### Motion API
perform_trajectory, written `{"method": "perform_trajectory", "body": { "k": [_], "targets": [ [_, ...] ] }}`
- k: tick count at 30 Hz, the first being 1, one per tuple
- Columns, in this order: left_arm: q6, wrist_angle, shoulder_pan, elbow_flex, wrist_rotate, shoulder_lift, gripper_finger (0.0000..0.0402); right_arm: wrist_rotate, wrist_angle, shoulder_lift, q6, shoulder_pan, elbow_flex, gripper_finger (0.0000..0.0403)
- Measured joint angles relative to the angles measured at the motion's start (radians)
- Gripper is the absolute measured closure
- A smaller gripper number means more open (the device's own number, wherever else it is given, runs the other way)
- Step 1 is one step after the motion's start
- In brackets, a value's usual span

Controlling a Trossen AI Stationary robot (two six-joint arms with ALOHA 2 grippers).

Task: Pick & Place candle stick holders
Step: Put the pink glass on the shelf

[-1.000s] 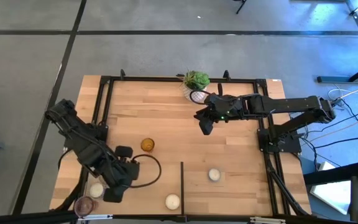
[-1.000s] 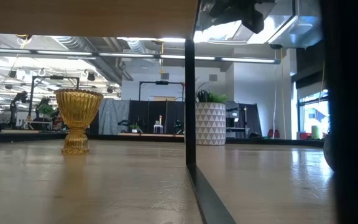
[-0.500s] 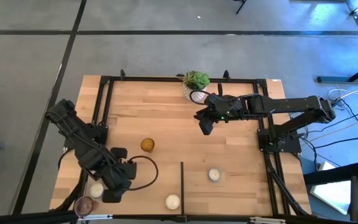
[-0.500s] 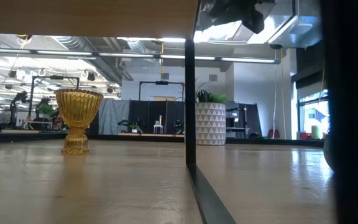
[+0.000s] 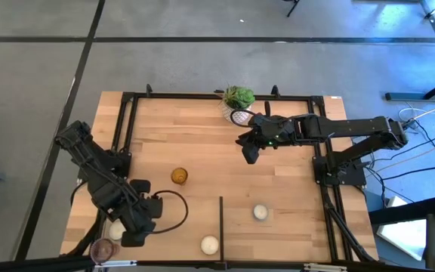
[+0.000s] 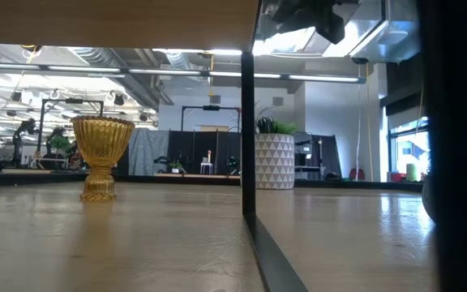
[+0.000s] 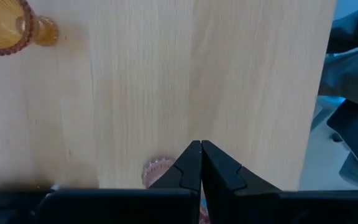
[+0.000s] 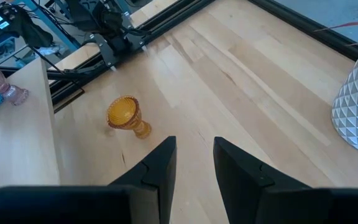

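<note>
Light wood table (image 5: 202, 143) in black frame; grey floor, open workshop behind.

Holders seen: one pink (image 5: 103, 248) and one white (image 5: 116, 230) just beside the left gripper (image 5: 131, 236) (fingers pressed together, empty); one amber (image 5: 179, 176) between the grippers; two white (image 5: 209, 245) (image 5: 260, 212) nearer the front edge. Right gripper (image 5: 249, 153), fingers slightly apart, holds nothing, beside the plant pot (image 5: 238, 103).

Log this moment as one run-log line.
left gripper: shut, empty, near-left corner | right gripper: open, empty, beside plant pot | amber holder: upright, untouched
</note>
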Motion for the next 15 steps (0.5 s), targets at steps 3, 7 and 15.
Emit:
{"method": "perform_trajectory", "body": {
  "k": [3,7,15],
  "targets": [
    [-0.007,-0.004,-0.008,0.0,0.001,0.0,0.04,0.0,0.0,0.0,0.0,0.0,0.0,0.0293],
    [-0.013,-0.018,-0.019,0.0,0.002,0.0,0.04,-0.001,0.001,0.0,0.0,0.0,0.0,0.0293],
    [-0.038,-0.083,-0.034,0.0,0.004,0.0,0.04,-0.01,0.001,0.0,0.0,0.0,0.0,0.0293]
  ]
}}
